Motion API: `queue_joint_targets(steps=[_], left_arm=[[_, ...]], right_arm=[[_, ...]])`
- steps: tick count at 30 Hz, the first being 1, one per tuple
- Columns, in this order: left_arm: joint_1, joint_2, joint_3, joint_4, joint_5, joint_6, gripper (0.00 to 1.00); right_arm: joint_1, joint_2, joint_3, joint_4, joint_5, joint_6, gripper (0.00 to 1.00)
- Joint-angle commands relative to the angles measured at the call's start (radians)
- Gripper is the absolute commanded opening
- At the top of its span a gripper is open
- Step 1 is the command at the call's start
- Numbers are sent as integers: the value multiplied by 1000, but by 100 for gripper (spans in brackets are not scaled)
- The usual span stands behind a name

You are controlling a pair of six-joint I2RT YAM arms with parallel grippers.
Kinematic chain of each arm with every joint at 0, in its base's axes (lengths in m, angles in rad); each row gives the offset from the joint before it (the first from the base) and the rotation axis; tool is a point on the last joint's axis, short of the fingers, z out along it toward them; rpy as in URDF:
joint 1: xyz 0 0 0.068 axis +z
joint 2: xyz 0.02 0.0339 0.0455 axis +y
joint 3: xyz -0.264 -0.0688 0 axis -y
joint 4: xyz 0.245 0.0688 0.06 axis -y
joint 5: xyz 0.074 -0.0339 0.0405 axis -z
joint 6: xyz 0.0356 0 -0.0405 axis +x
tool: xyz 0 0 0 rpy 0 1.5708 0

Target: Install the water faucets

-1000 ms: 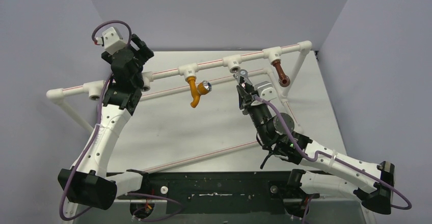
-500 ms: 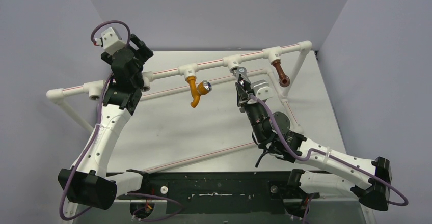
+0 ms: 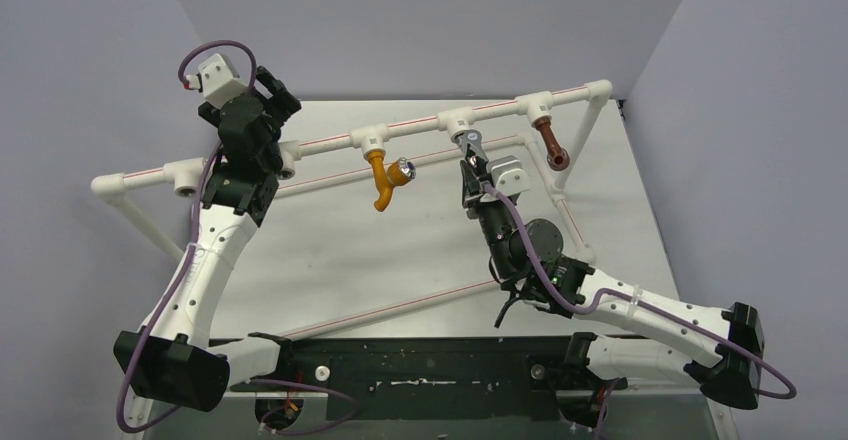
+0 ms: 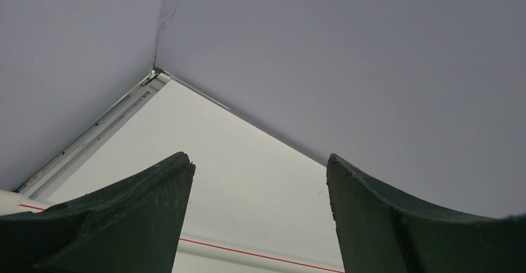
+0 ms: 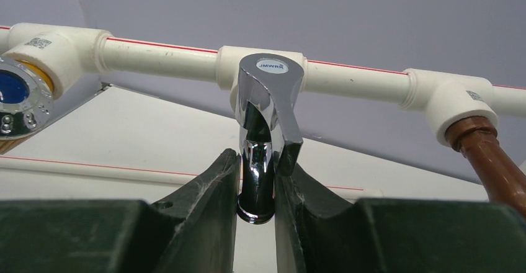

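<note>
A shiny silver faucet (image 5: 263, 136) with a lever handle is pinched between the fingers of my right gripper (image 5: 257, 161), which is shut on it. Its top sits right at the middle tee (image 5: 260, 59) of the white pipe (image 3: 410, 132). In the top view the silver faucet (image 3: 470, 143) touches that tee (image 3: 456, 120). An orange faucet (image 3: 382, 182) with a chrome knob hangs from the tee to the left. A brown faucet (image 3: 551, 145) hangs from the tee to the right. My left gripper (image 4: 260, 174) is open and holds nothing, up by the pipe's left part.
The white pipe frame (image 3: 130, 182) runs across the table with slanted legs at both ends and an open tee (image 3: 187, 175) at the left. Purple walls (image 3: 420, 20) close in the back and sides. A thin red-striped rod (image 3: 400, 305) lies across the table near the arm bases.
My right gripper has carried the silver faucet slightly left, at the middle tee. The left arm has stayed still.
</note>
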Motion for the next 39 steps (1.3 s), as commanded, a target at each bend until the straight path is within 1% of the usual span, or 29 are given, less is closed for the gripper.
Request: queue_joint_targets(steps=[1, 19, 27, 30, 39], left_arm=[[-22, 66, -96, -291, 10, -13, 76], [-27, 63, -96, -294, 11, -9, 76], [-29, 63, -95, -294, 14, -8, 76], [-30, 63, -96, -293, 14, -8, 76], [-34, 57, -98, -291, 19, -9, 76]], right_arm=[[11, 5, 57, 102, 14, -19, 0], [19, 44, 53, 159, 42, -78, 0], [20, 70, 64, 145, 28, -72, 0], [11, 69, 62, 149, 22, -31, 0], [-47, 63, 55, 114, 2, 178, 0]])
